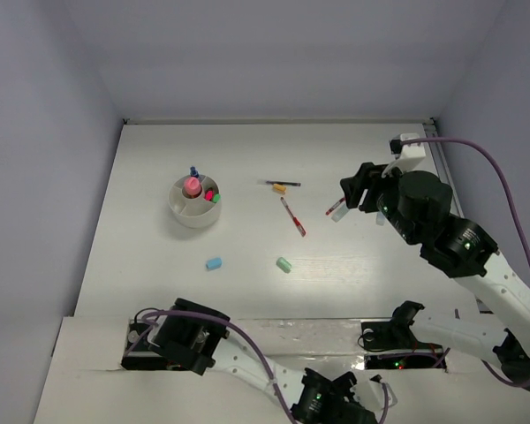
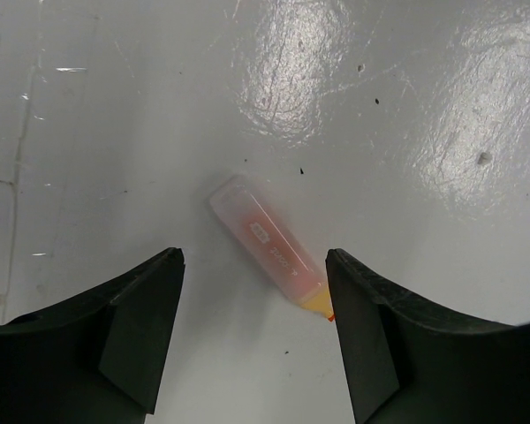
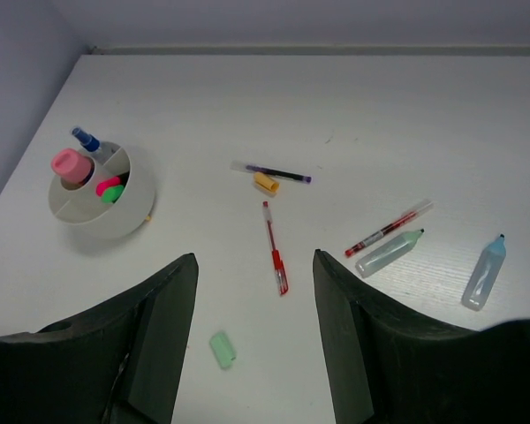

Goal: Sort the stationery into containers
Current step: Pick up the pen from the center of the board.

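The white cup stands at the left and holds a pink marker, a blue one and a green one; it also shows in the right wrist view. A black pen, a red pen, a light-blue cap and a mint cap lie on the table. My right gripper is open and empty, above a second red pen, a pale green marker and a pale blue marker. My left gripper is open around an orange marker lying flat, not gripping it.
An orange cap lies beside the black pen. The table's back edge meets the wall. The left arm is folded low at the near edge, over a glossy white surface.
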`<action>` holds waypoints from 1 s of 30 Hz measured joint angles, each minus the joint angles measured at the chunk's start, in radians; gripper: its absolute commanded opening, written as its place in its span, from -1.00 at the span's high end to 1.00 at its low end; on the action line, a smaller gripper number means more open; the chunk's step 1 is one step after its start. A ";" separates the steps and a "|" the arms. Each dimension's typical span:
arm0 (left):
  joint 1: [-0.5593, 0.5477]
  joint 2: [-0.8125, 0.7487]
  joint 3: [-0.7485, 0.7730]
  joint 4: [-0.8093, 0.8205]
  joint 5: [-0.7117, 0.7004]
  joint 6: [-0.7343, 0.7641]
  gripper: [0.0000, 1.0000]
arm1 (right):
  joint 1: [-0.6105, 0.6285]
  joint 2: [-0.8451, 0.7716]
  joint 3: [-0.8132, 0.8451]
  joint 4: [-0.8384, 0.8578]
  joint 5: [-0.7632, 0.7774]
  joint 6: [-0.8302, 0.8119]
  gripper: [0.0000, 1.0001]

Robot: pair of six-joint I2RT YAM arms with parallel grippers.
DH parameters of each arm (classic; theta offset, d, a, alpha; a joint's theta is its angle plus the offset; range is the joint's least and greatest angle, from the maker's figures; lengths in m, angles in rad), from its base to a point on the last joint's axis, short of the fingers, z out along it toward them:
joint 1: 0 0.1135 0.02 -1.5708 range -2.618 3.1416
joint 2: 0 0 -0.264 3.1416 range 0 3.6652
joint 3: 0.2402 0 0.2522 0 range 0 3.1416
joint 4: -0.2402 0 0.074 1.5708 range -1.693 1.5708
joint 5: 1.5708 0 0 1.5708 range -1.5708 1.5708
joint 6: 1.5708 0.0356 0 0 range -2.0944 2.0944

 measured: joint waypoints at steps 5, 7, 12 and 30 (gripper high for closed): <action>0.001 0.025 0.000 0.012 0.046 0.020 -0.19 | 0.000 -0.003 0.023 -0.005 -0.021 -0.013 -0.21; 0.003 0.046 0.004 0.010 0.061 0.034 -0.21 | 0.000 -0.003 0.053 -0.011 -0.032 -0.021 -0.21; 0.026 0.088 0.014 0.003 0.116 0.056 -0.17 | 0.000 -0.009 0.145 -0.010 -0.068 -0.046 -0.21; 0.066 0.214 0.218 -0.091 0.242 0.167 1.00 | 0.000 -0.083 0.193 0.013 -0.224 -0.078 -0.21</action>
